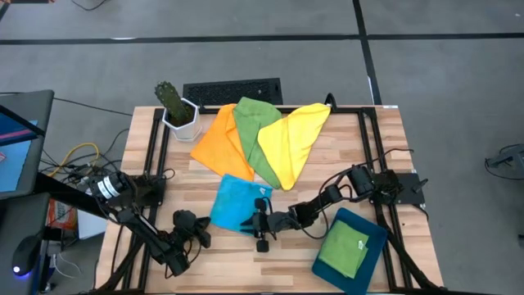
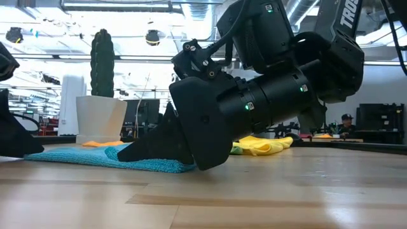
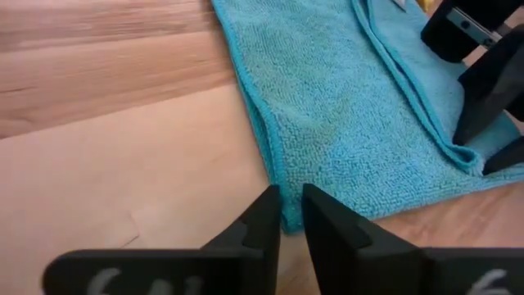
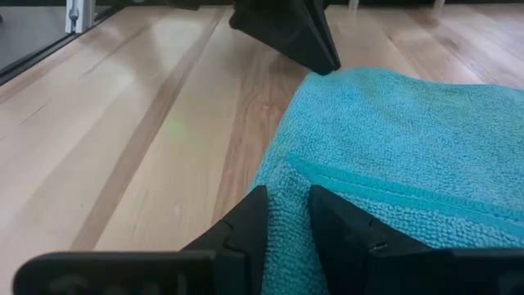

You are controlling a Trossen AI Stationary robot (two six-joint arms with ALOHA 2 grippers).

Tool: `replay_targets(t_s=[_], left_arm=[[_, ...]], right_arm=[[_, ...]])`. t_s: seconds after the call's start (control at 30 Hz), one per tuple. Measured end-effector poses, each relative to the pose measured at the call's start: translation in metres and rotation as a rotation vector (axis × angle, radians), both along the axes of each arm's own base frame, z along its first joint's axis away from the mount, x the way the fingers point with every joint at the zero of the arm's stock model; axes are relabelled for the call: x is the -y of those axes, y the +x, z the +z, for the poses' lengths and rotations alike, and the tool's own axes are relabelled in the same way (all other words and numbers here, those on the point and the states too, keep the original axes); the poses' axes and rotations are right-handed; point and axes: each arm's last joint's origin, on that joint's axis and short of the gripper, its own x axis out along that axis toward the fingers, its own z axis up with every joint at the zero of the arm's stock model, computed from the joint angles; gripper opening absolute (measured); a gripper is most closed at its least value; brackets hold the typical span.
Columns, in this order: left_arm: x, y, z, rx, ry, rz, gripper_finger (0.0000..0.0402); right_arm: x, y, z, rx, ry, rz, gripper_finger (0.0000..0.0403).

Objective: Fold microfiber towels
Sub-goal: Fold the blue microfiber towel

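A bright blue towel [image 1: 236, 201] lies flat on the table at the near middle, with a folded-over layer [image 3: 393, 65] on top. My left gripper [image 1: 206, 226] is slightly open around the towel's near left corner. My right gripper [image 1: 257, 220] is part open around its near right corner. An orange towel [image 1: 219, 141], a green towel [image 1: 250, 131] and a yellow towel [image 1: 291, 141] lie overlapped at the far middle. A second green towel [image 1: 344, 250] lies folded in the dark teal tray [image 1: 375, 233]. My left gripper has the blue towel's corner [image 3: 282, 197] between its two fingers, coming low from the table's left. The towel lies slack on the table. My right gripper has the towel's other near corner [image 4: 285, 184] between its two fingers, coming low from the table's right. That corner is bunched a little and rests on the table.
A cactus in a white pot [image 1: 176, 111] stands at the far left. A black keyboard [image 1: 232, 90] lies beyond the far edge. The teal tray sits at the near right corner. Bare wood [image 1: 246, 262] shows along the near edge.
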Motion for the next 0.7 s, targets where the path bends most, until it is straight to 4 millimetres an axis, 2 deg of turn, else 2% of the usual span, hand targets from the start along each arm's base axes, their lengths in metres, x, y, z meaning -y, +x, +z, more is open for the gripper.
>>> replay_targets(t_s=[0.13, 0.23, 0.3, 0.43, 0.7], left_arm=[[0.002, 0.002, 0.004, 0.007, -0.019, 0.008, 0.0059], [0.004, 0.003, 0.009, 0.008, -0.055, 0.026, 0.0028], [0.005, 0.004, 0.010, 0.014, -0.068, 0.023, 0.0008], [0.005, 0.006, 0.011, 0.017, -0.074, 0.028, 0.0004], [0.004, 0.007, 0.011, 0.027, -0.066, 0.026, 0.0001]], right_arm=[[0.000, 0.000, 0.000, 0.000, -0.001, 0.000, 0.0118], [0.000, 0.000, 0.006, 0.010, -0.016, 0.003, 0.0118], [0.000, 0.000, 0.015, 0.036, -0.039, 0.014, 0.0118], [-0.001, 0.004, 0.034, 0.133, -0.030, 0.017, 0.0118], [-0.001, 0.008, 0.006, 0.089, 0.019, -0.007, 0.0118]])
